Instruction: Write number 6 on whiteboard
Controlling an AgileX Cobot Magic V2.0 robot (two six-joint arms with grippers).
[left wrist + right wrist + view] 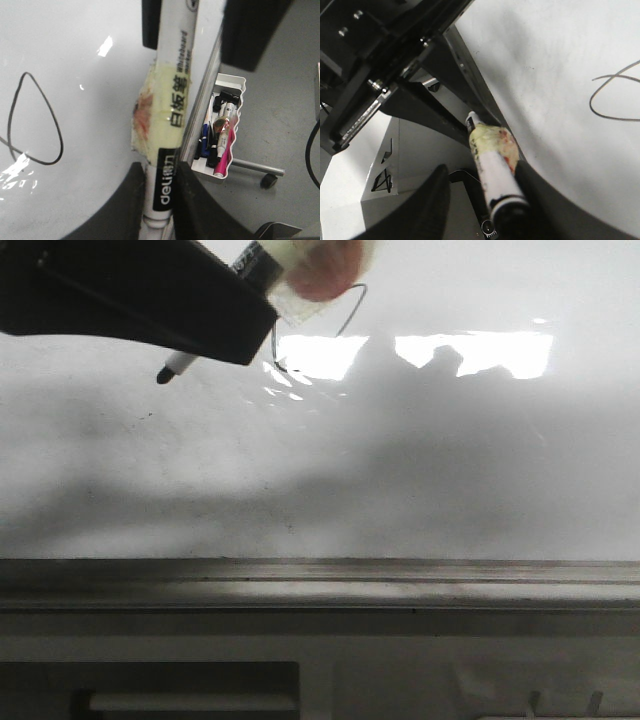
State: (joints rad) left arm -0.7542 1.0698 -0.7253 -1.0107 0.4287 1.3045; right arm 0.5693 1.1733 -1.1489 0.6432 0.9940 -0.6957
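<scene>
The whiteboard [420, 460] fills the front view, glossy white with grey smudges. On it is the number 6 [274, 345], a thin dark looped stroke partly hidden behind my left gripper [225, 325]; the loop also shows in both wrist views [35, 120] [615, 97]. My left gripper [160, 167] is shut on a white marker [172, 100] wrapped in yellowish tape. The marker's dark tip [165, 373] points down-left of the stroke; contact with the board cannot be told. My right gripper [480, 172] is open around the marker's [495, 165] rear end, which rests against one finger.
A grey metal rail [320, 575] runs along the board's lower edge. Bright rectangular glare [470, 350] lies right of the stroke. Beyond the board edge, a white tray [239, 82] holds several pens over a grey floor, with a black cable [311, 155] beside it.
</scene>
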